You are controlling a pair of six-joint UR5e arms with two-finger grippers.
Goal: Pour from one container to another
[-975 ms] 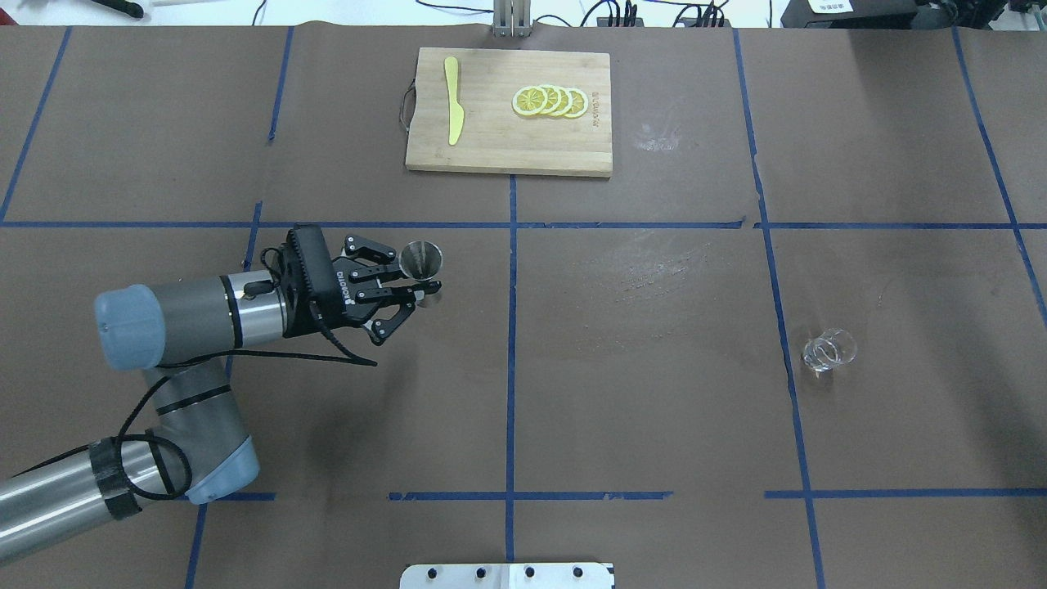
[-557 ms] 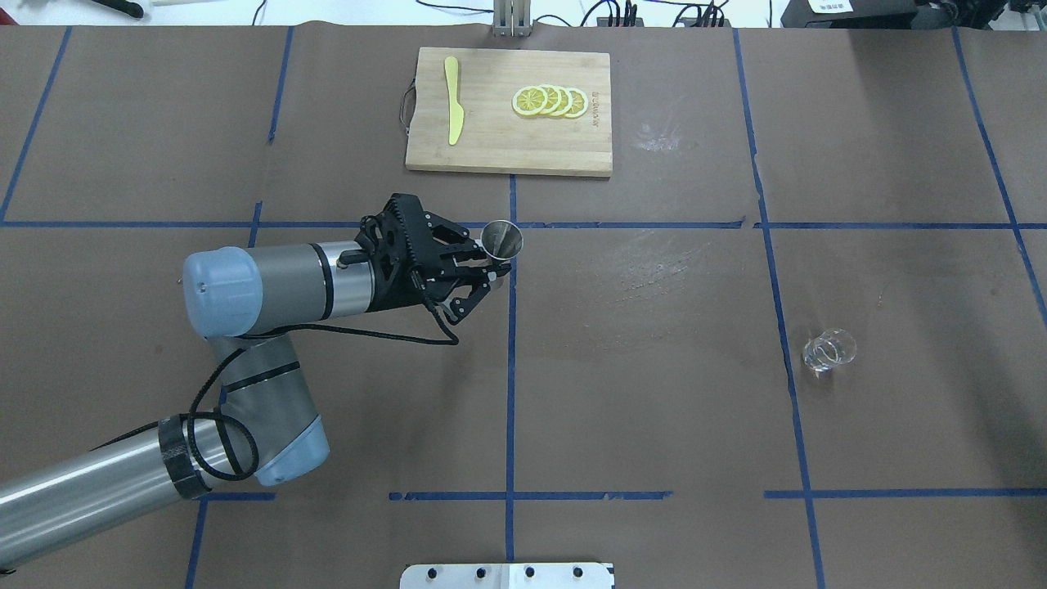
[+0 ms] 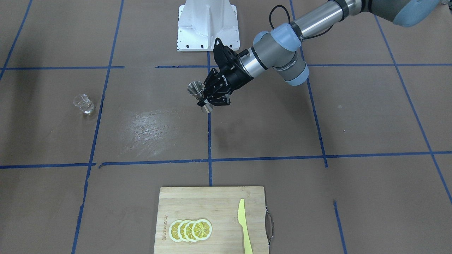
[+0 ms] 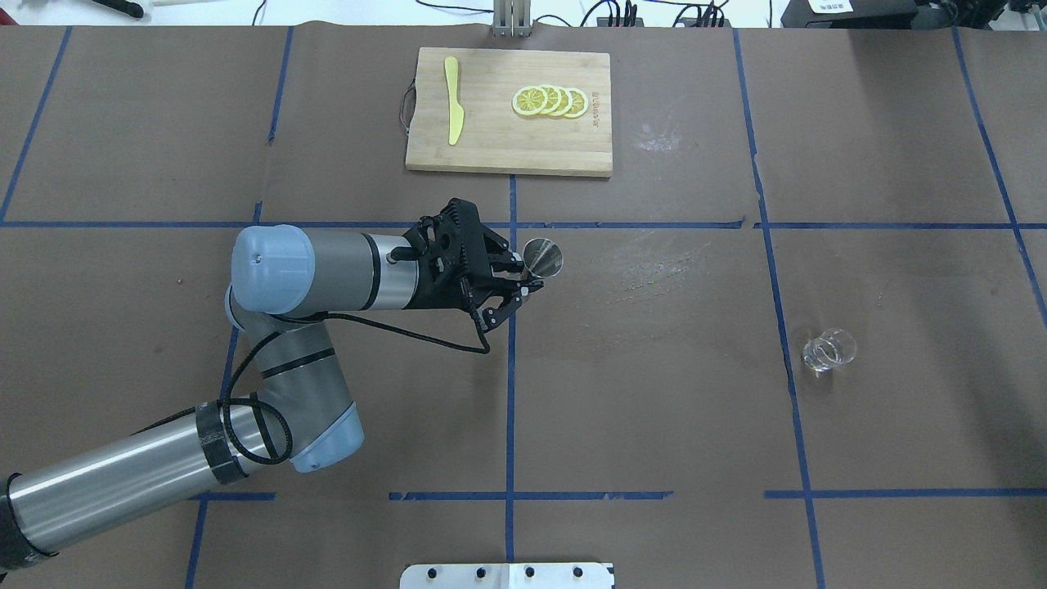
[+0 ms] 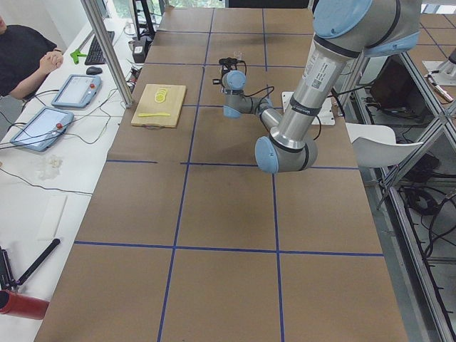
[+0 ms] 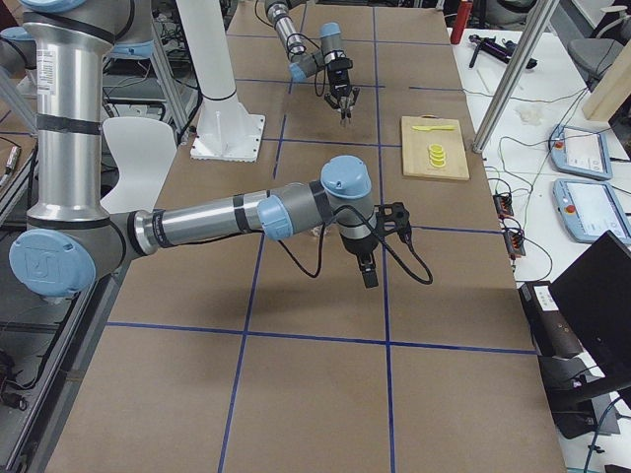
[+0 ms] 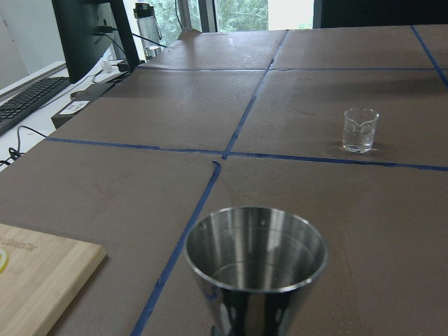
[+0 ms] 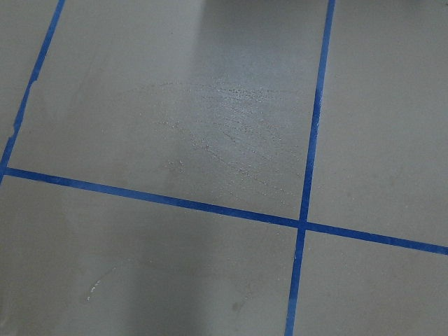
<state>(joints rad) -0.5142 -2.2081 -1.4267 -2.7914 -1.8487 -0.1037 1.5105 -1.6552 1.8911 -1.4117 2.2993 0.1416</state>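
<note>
Swinging the small hourglass-shaped steel jigger (image 4: 542, 258) along, clenched at its waist, the left claw (image 4: 527, 286) has drawn nearer the small clear glass cup (image 4: 829, 350), standing well ahead on the brown counter (image 4: 654, 393); no pouring yet.

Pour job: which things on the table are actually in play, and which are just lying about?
In play:
- steel jigger, gripped by the left end effector
- glass cup, standing alone on the table

Lying about:
- cutting board
- lemon slices on it
- yellow knife on it
</note>
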